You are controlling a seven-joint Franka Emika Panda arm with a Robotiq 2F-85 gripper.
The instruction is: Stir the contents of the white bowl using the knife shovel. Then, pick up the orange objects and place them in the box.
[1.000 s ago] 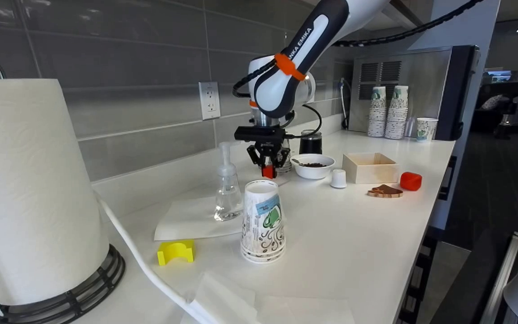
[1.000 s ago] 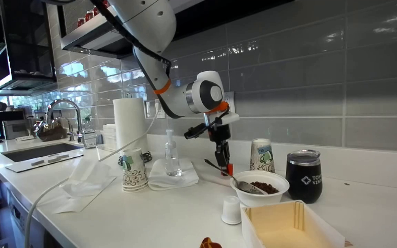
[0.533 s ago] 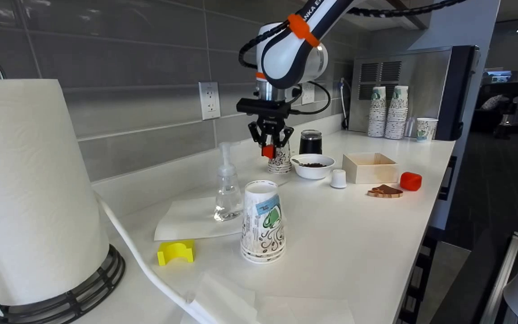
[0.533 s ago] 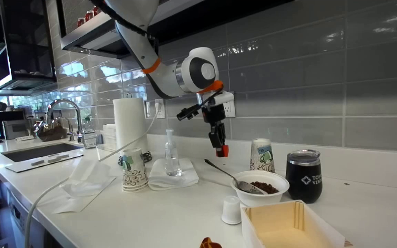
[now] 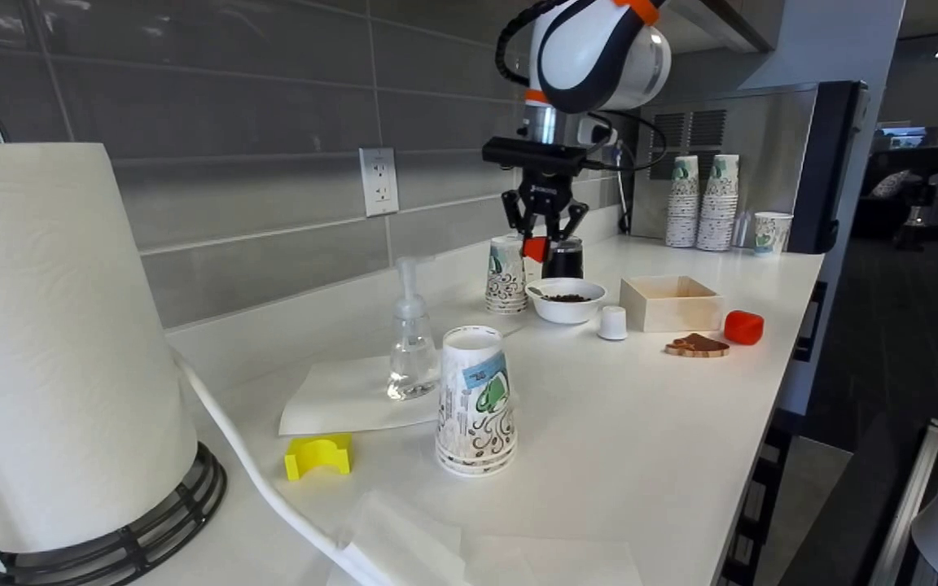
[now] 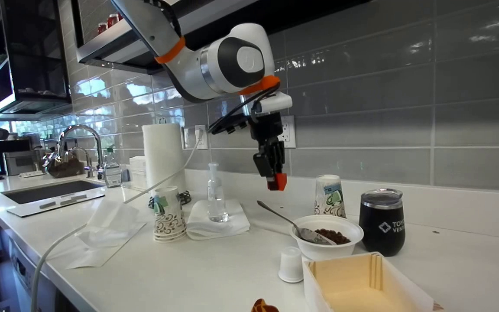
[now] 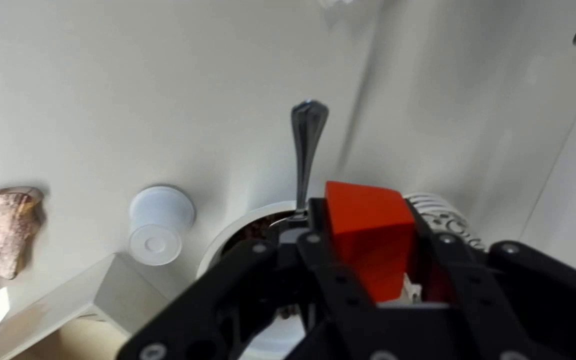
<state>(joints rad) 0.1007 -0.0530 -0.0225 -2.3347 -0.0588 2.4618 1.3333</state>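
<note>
1. Orange-red block [image 7: 370, 225]: held in mid-air by the pincer [image 5: 541, 238], whose jaws stood narrow with the block pinched between them. Both hung above the desk [image 5: 599, 423], near the white bowl [image 5: 568, 314] and higher than its rim.
2. Step in hand (judged): the second half, pick-and-place. Spoon [image 6: 309, 234] lay unheld in the bowl, its head just beside the dark brown pellets [image 6: 334, 236], its handle projecting over the rim. Stirring was presumably finished or passed over; could not tell which.
3. Placing not yet done: the pale wooden box [image 5: 685, 316] stood near the bowl, and the held block was well apart from it. A second red-orange block [image 5: 743, 327] lay on the desk just beside the box, outside it; likely a later pick.
4. Next move (judged): called for carrying the block past the bowl, high enough to clear the spoon's handle and the box wall, then centring, lowering and parting the jaws. Main risk: clipping the handle.
5. Writing: black tumbler [image 6: 382, 225] bore a diamond mark with "TOYO" above "VEN"; the rest ran round the curve. Nested upside-down paper cups [image 5: 475, 399] carried a green emblem and dark swirls; no words could be made out.
</note>
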